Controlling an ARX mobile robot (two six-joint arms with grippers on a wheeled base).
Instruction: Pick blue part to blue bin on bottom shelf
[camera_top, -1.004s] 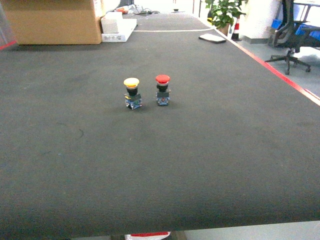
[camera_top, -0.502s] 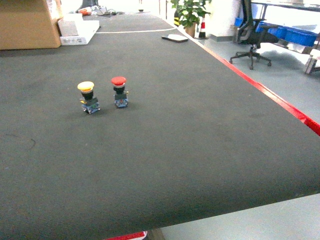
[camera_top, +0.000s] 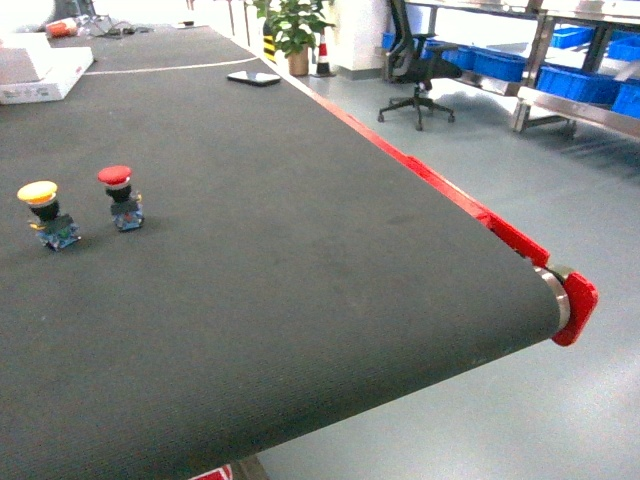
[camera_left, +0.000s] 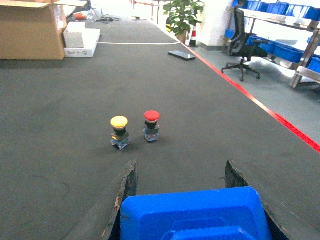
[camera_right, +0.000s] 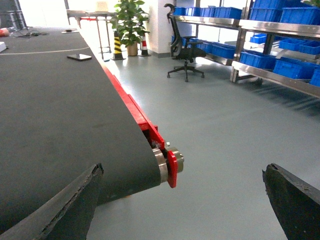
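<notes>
Head view shows a big dark conveyor belt (camera_top: 300, 260) with two push-button switches standing near the left edge of the view: a yellow-capped button (camera_top: 45, 212) and a red-capped button (camera_top: 120, 197) just beside it on the right, both upright and not touching. The belt's red end cap (camera_top: 575, 310) sits at the near right corner, with grey floor beyond it. Neither arm shows up in this view.

Left wrist cam is where the blue part (camera_left: 192, 215) is: it fills the bottom of the frame, sitting between the left gripper (camera_left: 180, 190) fingers, which are clamped on its two sides. The two buttons stand farther out on the belt ahead of it.

Right wrist cam shows the right gripper (camera_right: 185, 200) with its fingers spread wide and nothing between them, hanging over the belt's end roller and the floor. Far right there's a steel rack (camera_right: 270, 30) loaded with blue crates (camera_right: 290, 65), plus an office chair (camera_right: 182, 50) and a potted plant (camera_right: 131, 25) near it. Can't tell which crate is the target bin from here.
</notes>
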